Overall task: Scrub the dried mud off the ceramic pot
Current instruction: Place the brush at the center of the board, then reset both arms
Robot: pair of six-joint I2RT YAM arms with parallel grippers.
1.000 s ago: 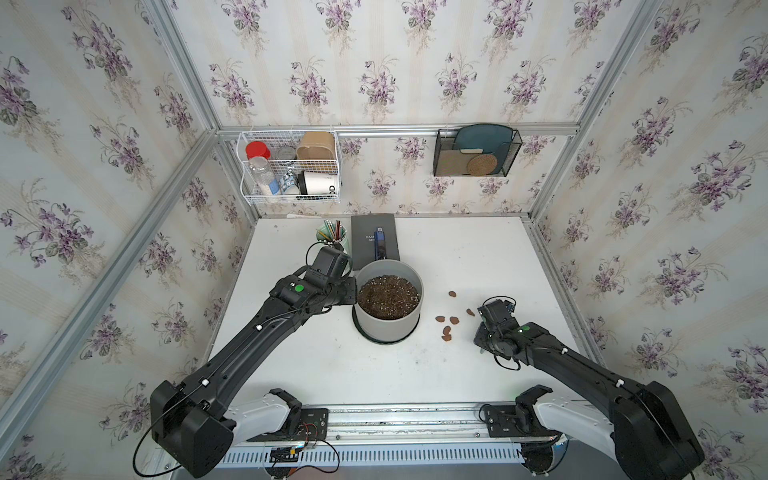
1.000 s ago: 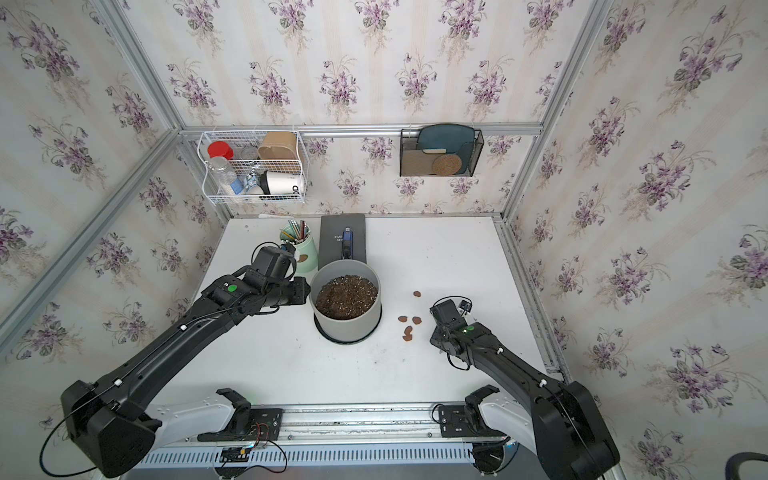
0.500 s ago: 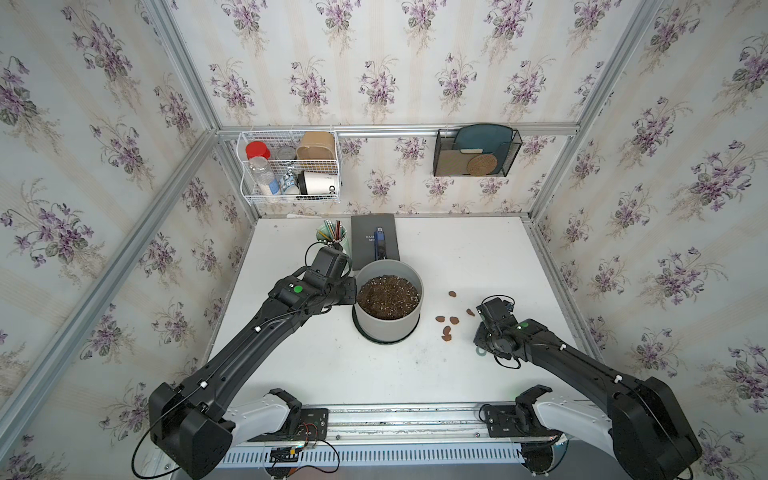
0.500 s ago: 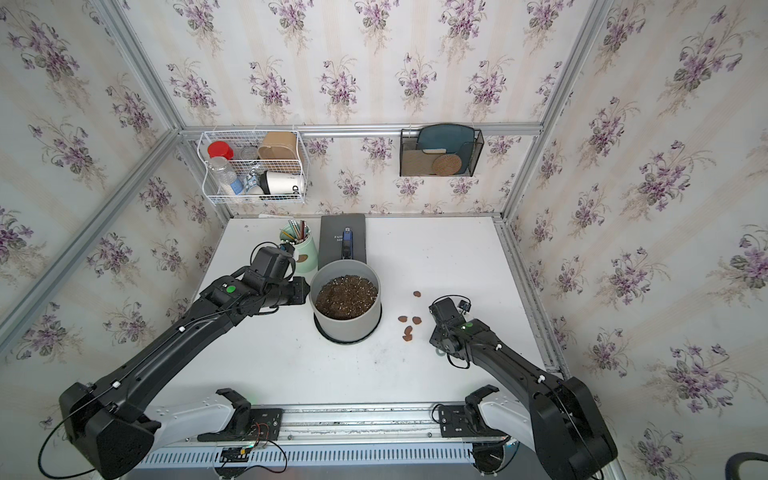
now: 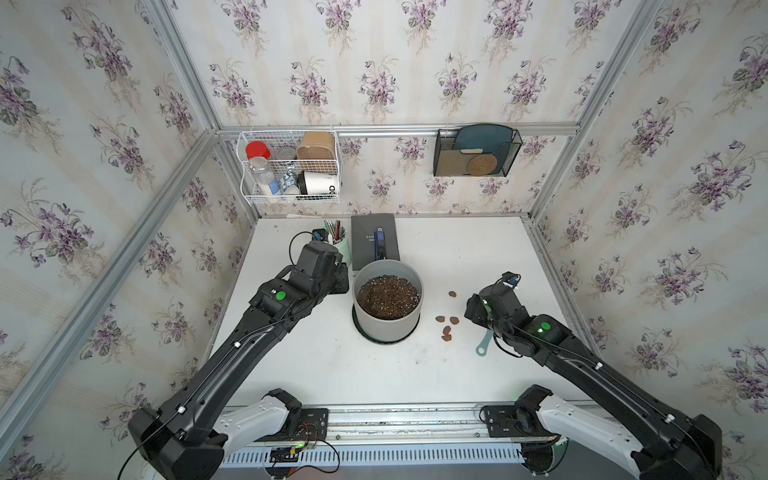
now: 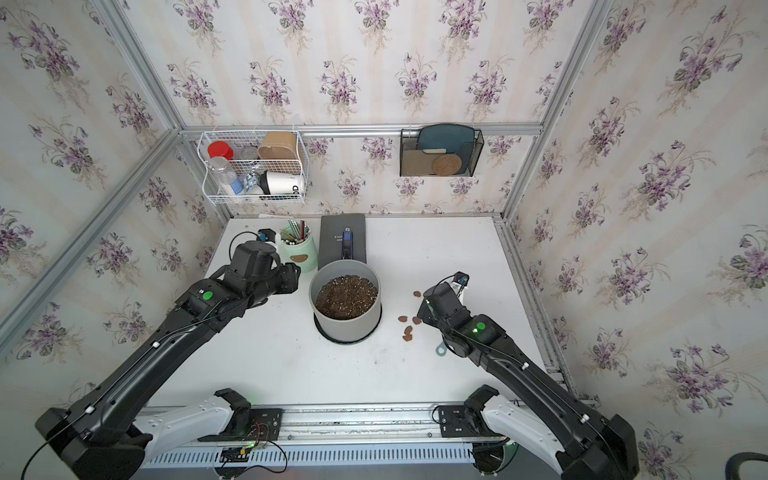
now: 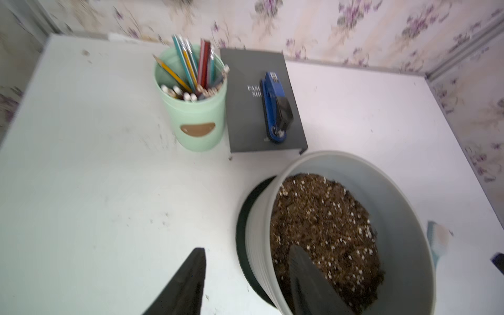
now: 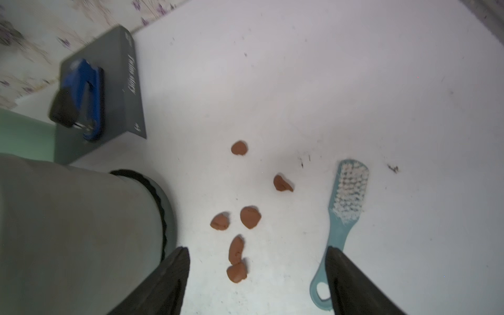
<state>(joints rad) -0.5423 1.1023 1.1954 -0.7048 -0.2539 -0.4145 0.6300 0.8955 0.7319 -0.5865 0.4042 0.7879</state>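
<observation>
The ceramic pot point(image 5: 386, 328) point(image 6: 345, 328) is pale grey, filled with dark speckled soil point(image 7: 321, 223), and stands on a black saucer point(image 7: 241, 218) at mid-table. Several reddish-brown blobs of dried mud point(image 5: 446, 328) point(image 8: 249, 216) lie on the table right of the pot. My left gripper point(image 7: 248, 248) is open at the pot's left side, raised clear of the rim, with nothing between its jaws. My right gripper point(image 8: 257, 248) hangs open above the blobs. A teal scrub brush point(image 8: 349, 196) point(image 5: 484, 345) lies loose on the table beside one right finger.
A mint-green pencil cup point(image 7: 196, 120) and a dark book point(image 7: 245, 114) carrying a blue stapler point(image 7: 274, 106) stand just behind the pot. On the back wall hang a white wire basket point(image 5: 291, 172) and a black mesh holder point(image 5: 476, 151).
Both grippers have opened. The right one has let go of the brush, which now lies on the table. The left jaws have spread away from the pot's rim.
</observation>
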